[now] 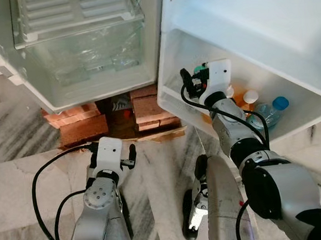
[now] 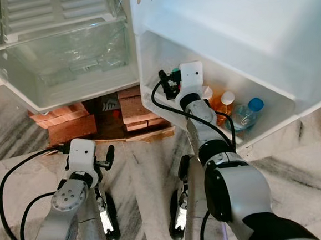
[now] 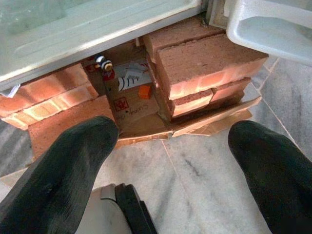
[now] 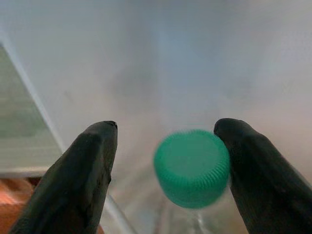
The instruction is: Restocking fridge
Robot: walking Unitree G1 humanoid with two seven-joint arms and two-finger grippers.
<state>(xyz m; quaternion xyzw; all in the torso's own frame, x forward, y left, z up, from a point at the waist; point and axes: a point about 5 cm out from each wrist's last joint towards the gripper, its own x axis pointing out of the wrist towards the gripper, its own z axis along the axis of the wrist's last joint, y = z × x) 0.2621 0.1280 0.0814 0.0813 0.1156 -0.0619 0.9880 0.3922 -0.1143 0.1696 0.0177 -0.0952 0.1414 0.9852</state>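
Fingers (image 4: pixel 92 170) of our right gripper (image 4: pixel 165 170) spread open around the green ribbed bottle cap (image 4: pixel 191 167) in the white door shelf (image 1: pixel 294 123); left gripper (image 3: pixel 170 170) open too.

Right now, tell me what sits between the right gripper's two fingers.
The green bottle cap sits between the right gripper's fingers, close against one finger with a gap to the other. The right wrist view shows this, inside the fridge door shelf.

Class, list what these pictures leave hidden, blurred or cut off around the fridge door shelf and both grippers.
- Green-capped bottle: body blurred in the right wrist view, hidden behind the right gripper in the eye views.
- Orange bottle: label hidden by the arm.
- Blue-capped bottle: bottom hidden by the shelf wall.
- Left gripper: open, fingers cut off by the frame edge.
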